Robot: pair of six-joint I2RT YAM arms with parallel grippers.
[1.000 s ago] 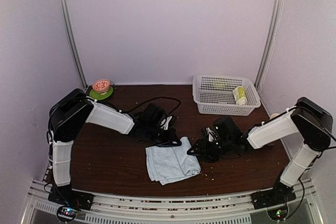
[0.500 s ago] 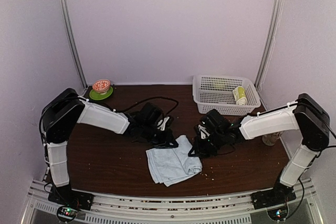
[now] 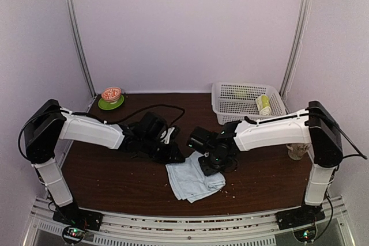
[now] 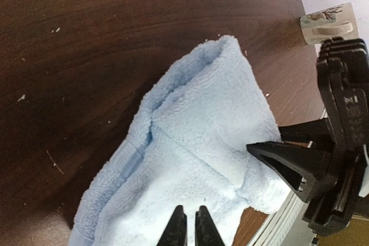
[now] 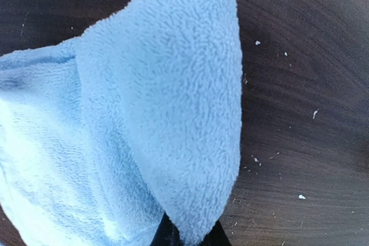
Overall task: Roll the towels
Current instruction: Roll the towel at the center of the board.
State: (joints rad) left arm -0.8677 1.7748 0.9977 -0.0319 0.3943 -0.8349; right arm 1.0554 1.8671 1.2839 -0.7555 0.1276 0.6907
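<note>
Arms met over the front middle of the desk (image 3: 109, 171), where the blue towel (image 3: 193, 181) lay rumpled and partly folded. The left arm (image 3: 92, 132) ran from a raised elbow at the left edge low across the wood, its wrist tipped down at the towel's far left edge. The left jaws stood narrow, tips almost touching just above the cloth; whether they caught any of it could not be told. The right arm (image 3: 271, 132) stretched from a high elbow on the right far across toward the centre, wrist bent down over the towel's far right corner. The right jaws held that corner, a thick fold of blue pile pinched between them and lifted off the desk. The green towel (image 3: 263, 105) sat as a roll in the white basket (image 3: 236, 120) at the back right, well apart from both arms.
</note>
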